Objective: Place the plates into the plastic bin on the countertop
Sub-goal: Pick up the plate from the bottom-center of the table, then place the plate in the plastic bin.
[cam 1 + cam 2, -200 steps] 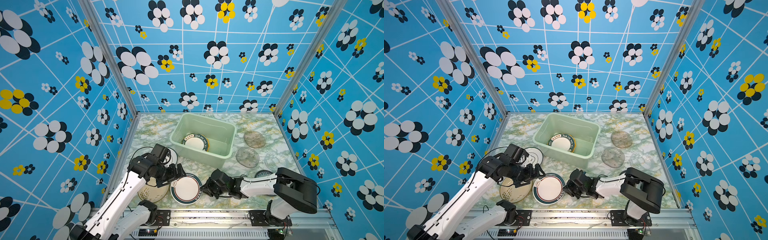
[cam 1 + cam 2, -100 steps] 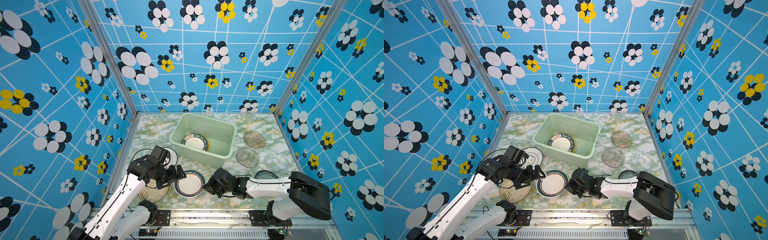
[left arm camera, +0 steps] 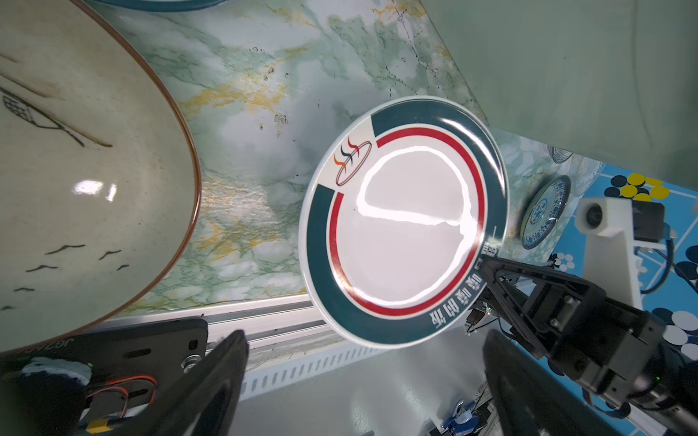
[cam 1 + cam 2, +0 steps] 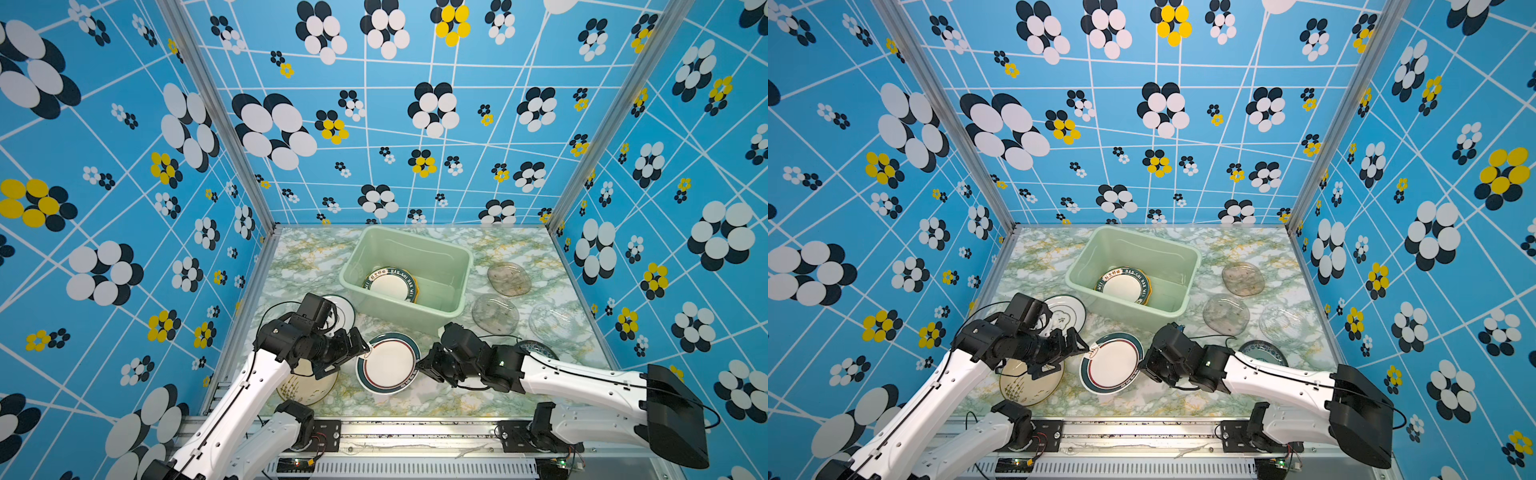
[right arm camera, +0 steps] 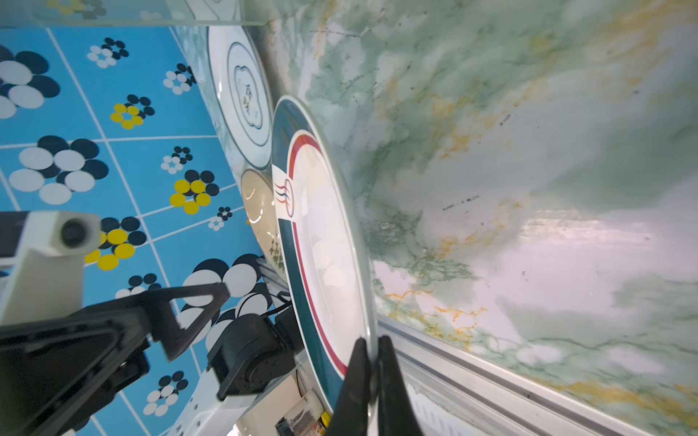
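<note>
My right gripper [image 4: 419, 366] [image 5: 373, 343] is shut on the right rim of a white plate with a teal rim and red ring [image 4: 388, 362] [image 4: 1111, 362] [image 3: 404, 222], which is tilted above the countertop [image 4: 307, 266] near the front. My left gripper [image 4: 360, 350] [image 3: 362, 351] stands open just off that plate's left rim, holding nothing. The mint plastic bin [image 4: 457, 257] [image 4: 1192, 257] sits behind, holding a dark-rimmed plate [image 4: 390, 284] stacked on a yellow one.
A cream plate [image 4: 305, 386] lies partly under my left arm, a white dark-rimmed plate [image 4: 343, 309] behind it. Three clear glass plates [image 4: 509, 279] [image 4: 494, 313] [image 4: 552, 320] lie right of the bin. A blue-white plate [image 4: 538, 347] shows behind my right arm.
My right gripper has closed on the plate's rim and carried it a little to the right and toward the bin, tilting it. My left gripper has barely moved, staying open.
</note>
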Robot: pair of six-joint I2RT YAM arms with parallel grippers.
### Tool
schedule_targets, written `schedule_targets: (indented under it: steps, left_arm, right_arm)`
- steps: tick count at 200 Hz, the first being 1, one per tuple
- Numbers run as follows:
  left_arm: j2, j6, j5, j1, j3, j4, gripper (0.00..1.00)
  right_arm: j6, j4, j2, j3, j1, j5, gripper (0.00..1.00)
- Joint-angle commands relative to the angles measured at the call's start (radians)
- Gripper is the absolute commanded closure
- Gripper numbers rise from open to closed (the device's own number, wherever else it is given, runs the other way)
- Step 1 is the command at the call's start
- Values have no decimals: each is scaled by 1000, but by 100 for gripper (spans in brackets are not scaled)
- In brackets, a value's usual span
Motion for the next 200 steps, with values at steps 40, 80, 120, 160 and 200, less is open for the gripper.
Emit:
schedule_targets:
  steps: [40,80,120,160,200]
  left_arm:
    - [-63,-60,125,63,-148,143,10]
    - [-71,-86,151,82,-211,190,20]
    - [-104,-144,201,83,-246,290,41]
    - [-174,-228,235,83,-265,370,59]
    - [-215,-277,245,83,-260,391,73]
  right_arm:
    - [-85,-58,-70,87,-3,-35,100]
    - [-85,-45,-88,128,-3,-23,100]
    - [-75,-14,-93,141,-4,-20,100]
    - [-69,-4,-100,143,-4,-9,100]
    - [-61,4,-110,128,-3,8,100]
